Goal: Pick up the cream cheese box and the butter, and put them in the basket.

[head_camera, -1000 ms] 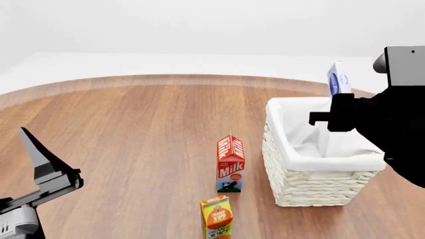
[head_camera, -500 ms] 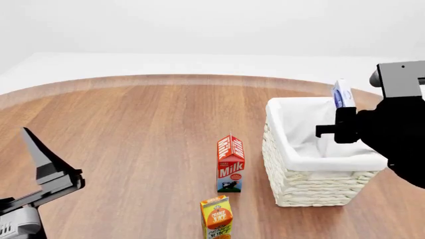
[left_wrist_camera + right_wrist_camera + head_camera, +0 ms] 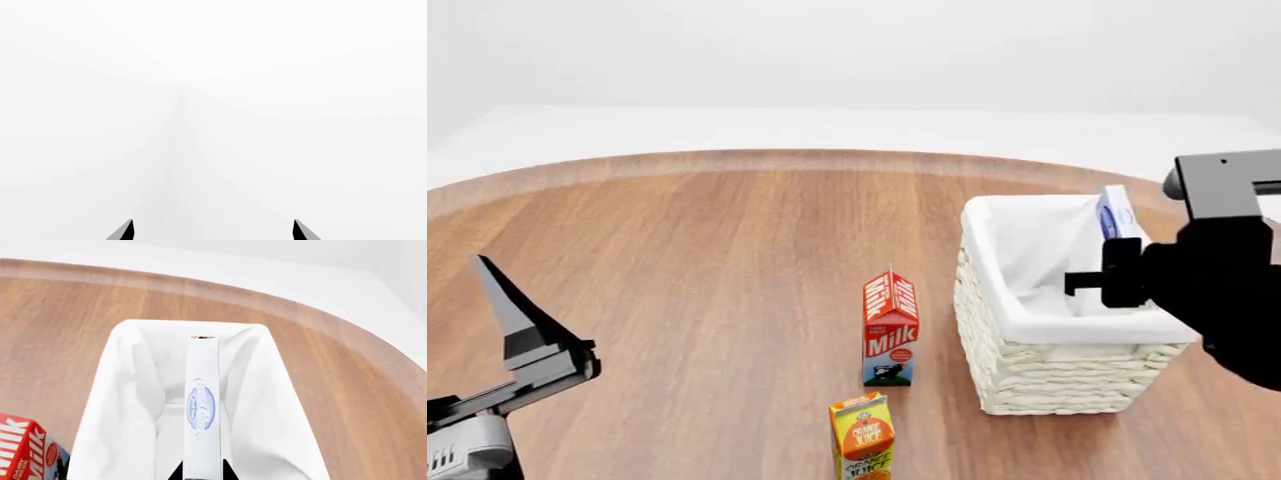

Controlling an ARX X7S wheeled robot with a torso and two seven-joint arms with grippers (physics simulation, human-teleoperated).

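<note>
Head view takes in a round wooden table (image 3: 694,260) with a pale band along its curved far rim, and plain white floor and wall beyond it. The right gripper (image 3: 200,475) hangs over the basket (image 3: 1054,380), pinched narrow on the cream cheese box (image 3: 1116,214), which stands on edge and pokes out ahead of the fingertips above the white cloth lining. In the right wrist view the box's thin edge runs straight down the middle of the basket opening, lining on both sides of it and the table's rim well beyond. A milk carton (image 3: 890,328) stands just beside the basket wall, off to this gripper's side, and an orange juice carton (image 3: 864,436) stands near that. The left gripper (image 3: 213,231) is held well clear over open wood, fingers spread wide and holding nothing, facing blank white. The butter is not visible in any view.
</note>
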